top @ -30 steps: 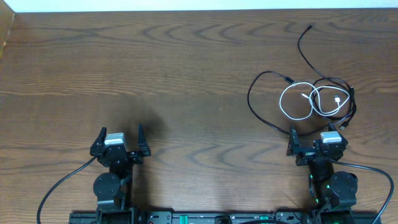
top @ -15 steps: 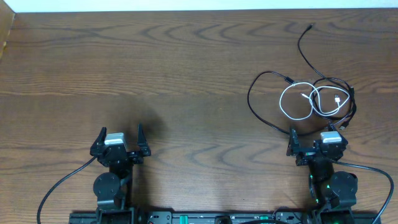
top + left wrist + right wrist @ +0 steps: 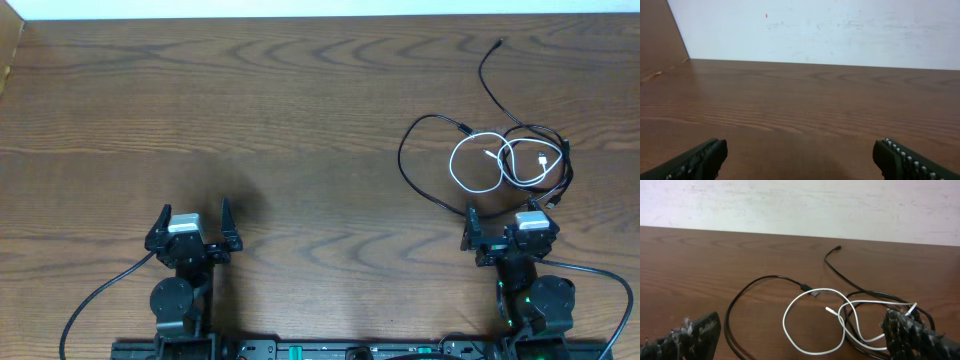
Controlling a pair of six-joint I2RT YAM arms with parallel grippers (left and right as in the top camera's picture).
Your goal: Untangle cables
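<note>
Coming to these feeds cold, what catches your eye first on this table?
The tangle comes first: a thin white cable looped through a thin black cable, lying on the dark wooden table at its far right. The right gripper sits open at the tangle's near edge. The left gripper is open over bare wood at the near left.

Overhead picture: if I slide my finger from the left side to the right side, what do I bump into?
First the left tool → black cable → white cable. The right tool sits just below the cables, so its turn is unclear.
</note>
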